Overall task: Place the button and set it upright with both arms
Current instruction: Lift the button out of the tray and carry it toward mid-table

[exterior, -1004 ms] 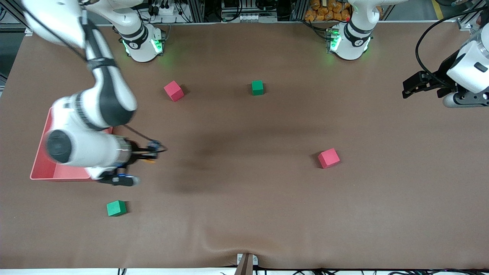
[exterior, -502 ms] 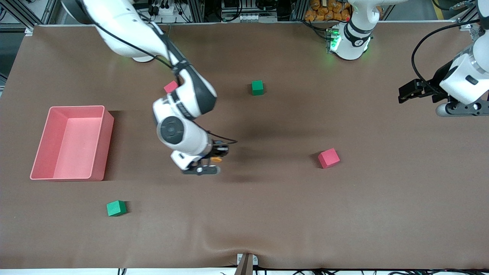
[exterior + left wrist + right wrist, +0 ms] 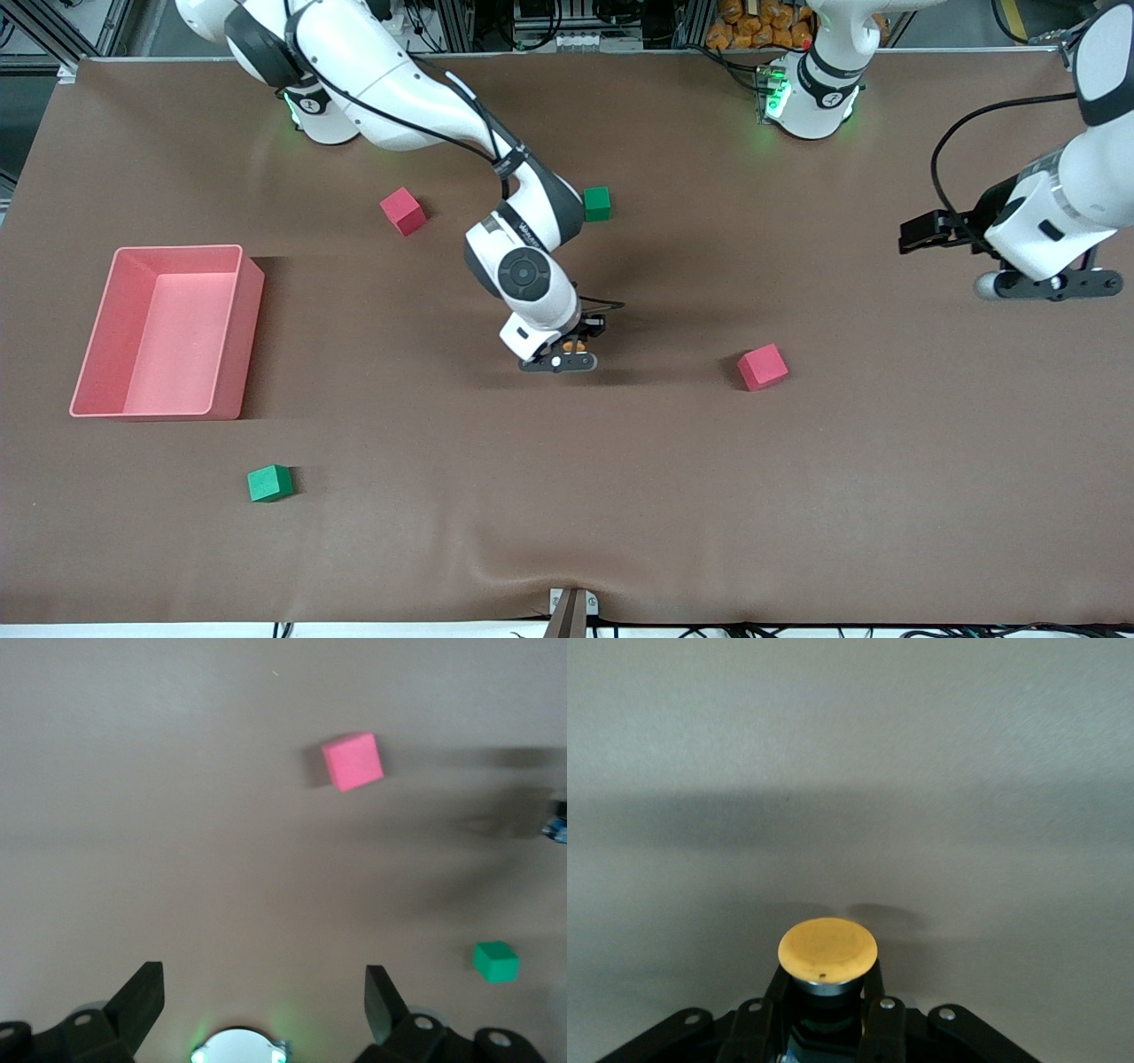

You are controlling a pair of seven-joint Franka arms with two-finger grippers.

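My right gripper (image 3: 576, 341) is shut on the button (image 3: 571, 338) and holds it over the middle of the brown table (image 3: 567, 496). In the right wrist view the button's round orange cap (image 3: 827, 951) sits between my fingers (image 3: 875, 992), its black body below it, just above the bare table. My left gripper (image 3: 917, 235) is open and empty, in the air over the left arm's end of the table. Its two black fingers (image 3: 142, 997) stand wide apart in the left wrist view.
A pink bin (image 3: 168, 330) stands at the right arm's end. Red cubes (image 3: 763, 367) (image 3: 403, 211) and green cubes (image 3: 597, 203) (image 3: 269, 483) lie scattered about. The left wrist view shows a red cube (image 3: 353, 761) and a green cube (image 3: 496, 961).
My right arm has swung from over the pink bin to the table's middle, carrying the button. My left gripper has drifted a little toward the middle and nearer the front camera.
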